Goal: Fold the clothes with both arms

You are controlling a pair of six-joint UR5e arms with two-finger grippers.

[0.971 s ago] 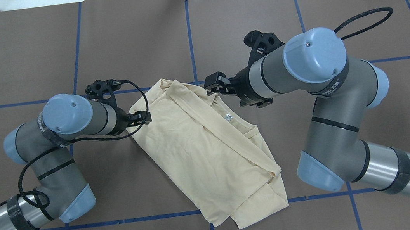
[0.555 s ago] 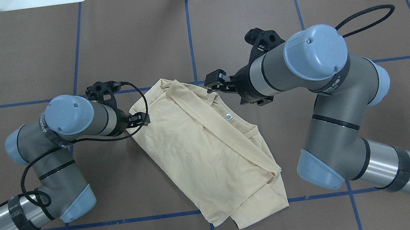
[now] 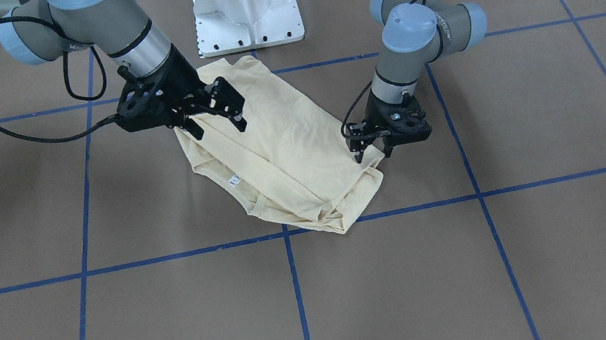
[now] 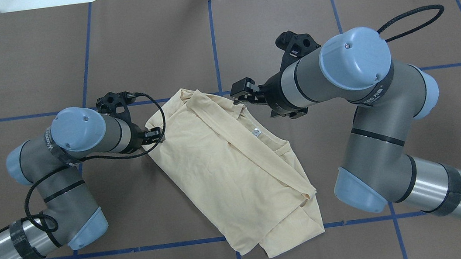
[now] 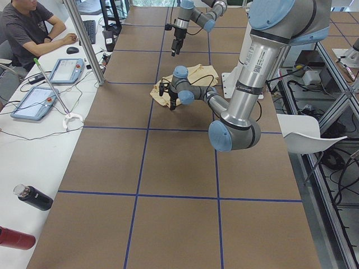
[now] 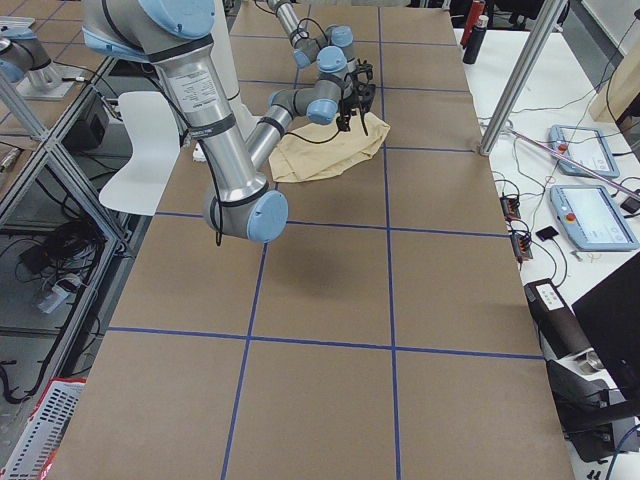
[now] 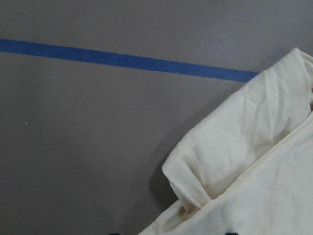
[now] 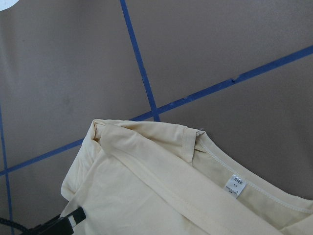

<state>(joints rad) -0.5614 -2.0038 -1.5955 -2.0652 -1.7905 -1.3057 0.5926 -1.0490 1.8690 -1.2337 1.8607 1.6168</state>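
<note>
The clothes are one cream long-sleeved shirt (image 4: 226,165), folded into a long strip lying diagonally across the table, white neck label (image 4: 257,133) facing up. My left gripper (image 3: 372,151) stands open low at the shirt's far left corner, one finger on each side of the fabric's edge (image 7: 195,191). In the overhead view the left gripper (image 4: 159,134) sits at that same edge. My right gripper (image 3: 217,121) hovers open above the collar end, nothing between its fingers; it also shows in the overhead view (image 4: 240,95). The chest print is hidden.
The white pedestal base (image 3: 245,1) stands just behind the shirt. Blue tape lines (image 4: 213,39) grid the brown table. In the exterior left view a person (image 5: 28,28) sits at a side desk with tablets, a metal post (image 5: 84,39) and bottles (image 5: 33,197).
My left gripper has barely moved at the shirt's edge. The right gripper has stayed still. The shirt has not moved.
</note>
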